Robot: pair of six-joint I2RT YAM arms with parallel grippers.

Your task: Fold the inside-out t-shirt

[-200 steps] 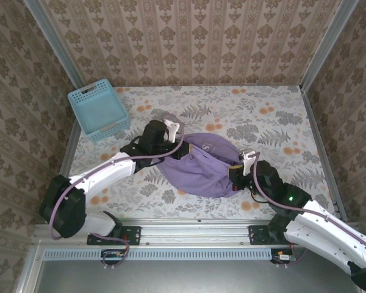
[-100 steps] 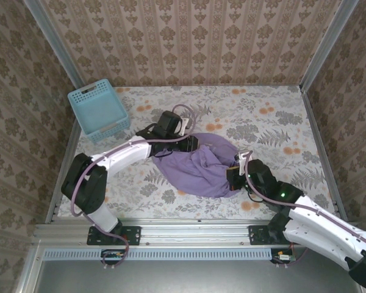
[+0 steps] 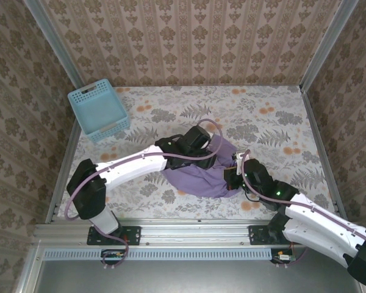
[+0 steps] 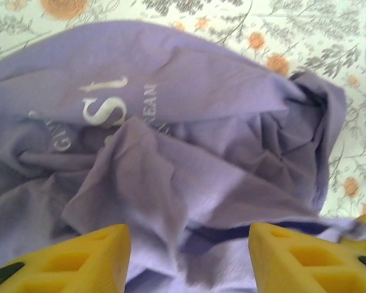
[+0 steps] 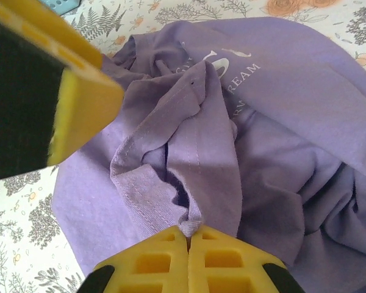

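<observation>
The lavender t-shirt [image 3: 198, 174] lies crumpled on the floral table [image 3: 268, 110], a little toward 6 o'clock from its middle, with white lettering showing. The right fingers [image 5: 189, 249] are pressed together on a stitched hem at its 3 o'clock edge. The left fingers [image 3: 211, 154] stand wide apart over the bunched cloth near 12 o'clock. A blue basket [image 3: 99, 110] sits at the table's 10 o'clock corner.

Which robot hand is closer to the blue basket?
Left. The left gripper is over the t-shirt, right of the basket; the right gripper pinches the t-shirt farther right and nearer the bases.
</observation>
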